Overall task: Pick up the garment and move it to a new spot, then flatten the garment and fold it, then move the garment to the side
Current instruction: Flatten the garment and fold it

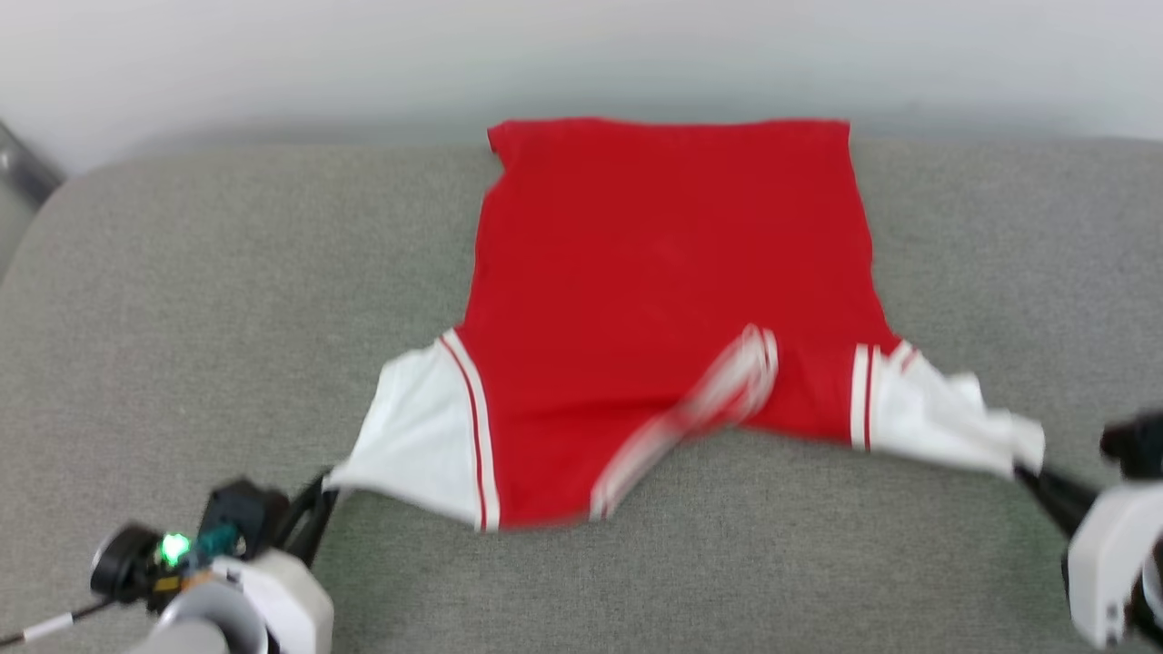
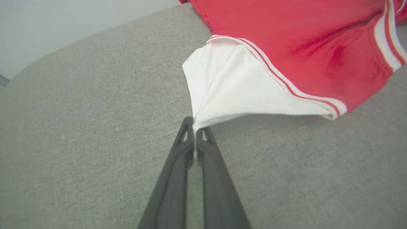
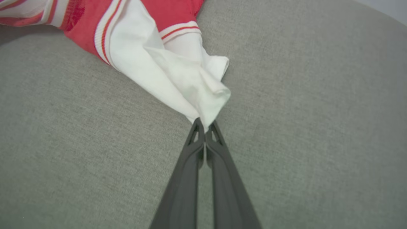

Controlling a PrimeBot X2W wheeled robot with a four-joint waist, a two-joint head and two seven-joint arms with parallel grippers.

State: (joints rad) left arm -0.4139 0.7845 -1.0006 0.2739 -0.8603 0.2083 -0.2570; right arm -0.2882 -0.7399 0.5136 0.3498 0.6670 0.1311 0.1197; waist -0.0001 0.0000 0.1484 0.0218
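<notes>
Garment [image 1: 668, 272] mid-flatten, held both sides

Red back up, it lies mid-frame on the grey cushion [image 1: 182, 318]. Left gripper [image 2: 194, 128] pinches the lower-left sleeve tip [image 2: 198, 119], right gripper [image 3: 205, 125] the lower-right one. Flattening seems in hand; next calls for even outward tension before release.

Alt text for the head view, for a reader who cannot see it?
A red garment with white sleeves lies spread on a grey cushion; the left gripper and the right gripper each pinch a sleeve tip.
</notes>
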